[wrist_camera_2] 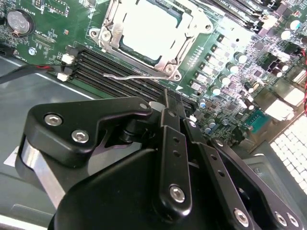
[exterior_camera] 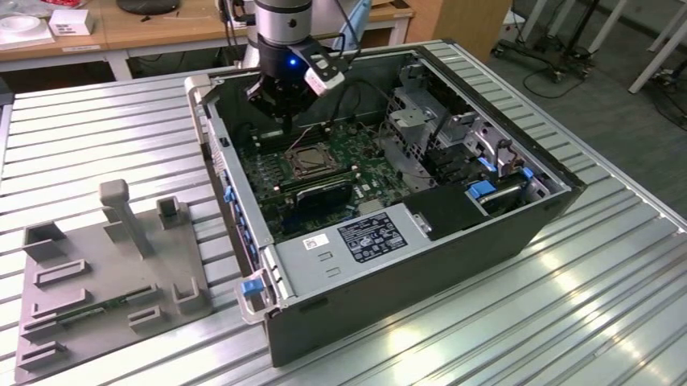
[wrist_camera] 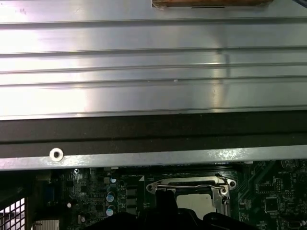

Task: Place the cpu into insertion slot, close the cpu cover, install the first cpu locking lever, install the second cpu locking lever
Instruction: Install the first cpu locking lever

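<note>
Tool (exterior_camera: 288, 119): black, two-fingered, on the single arm, hanging inside the open computer case (exterior_camera: 429, 265) above the green circuit board (wrist_camera_2: 43, 43). It is near the insertion slot (exterior_camera: 290, 165) but not touching it. Tool state: in the second wrist view the fingers (wrist_camera_2: 166, 108) are drawn together at the tips. Cpu (wrist_camera_2: 146, 26): bright silver-topped square, seated in the insertion slot, its top showing through the window of the cover. Cpu cover (wrist_camera_2: 139, 55): thin silver frame plate, lying down flat over the cpu and matching the socket's width. Locking lever (wrist_camera_2: 132, 75): thin wire rod raised from the socket's corner, its free end sticking out over the memory slots (wrist_camera_2: 105, 67); it is not latched. Memory slots: long narrow black rows, just beside the socket, between it and the tool's fingertips in the second wrist view. Coin cell (wrist_camera_2: 19, 21): round, silver, on the board well apart from the socket. Computer case: black tower lying on its side, open face up, resting on the ribbed metal counter (exterior_camera: 601, 305). Grey fixture plate (exterior_camera: 108, 273): on the counter toward the exterior view's left, apart from the case, carrying several upright blocks.
</note>
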Action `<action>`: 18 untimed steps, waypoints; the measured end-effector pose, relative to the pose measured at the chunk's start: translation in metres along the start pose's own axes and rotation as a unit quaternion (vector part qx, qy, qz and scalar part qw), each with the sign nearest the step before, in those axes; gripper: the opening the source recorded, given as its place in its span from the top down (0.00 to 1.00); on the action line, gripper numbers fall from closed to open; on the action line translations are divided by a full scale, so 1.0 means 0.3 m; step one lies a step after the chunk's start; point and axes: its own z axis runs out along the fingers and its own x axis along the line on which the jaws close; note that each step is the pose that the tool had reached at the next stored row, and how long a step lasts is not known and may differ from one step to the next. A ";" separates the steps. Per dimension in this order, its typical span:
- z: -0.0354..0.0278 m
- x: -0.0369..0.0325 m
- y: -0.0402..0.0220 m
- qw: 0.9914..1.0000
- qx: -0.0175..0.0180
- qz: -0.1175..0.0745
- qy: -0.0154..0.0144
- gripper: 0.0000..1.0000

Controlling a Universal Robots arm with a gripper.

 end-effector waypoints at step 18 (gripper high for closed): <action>0.023 -0.064 0.002 1.000 0.000 0.000 0.000 0.89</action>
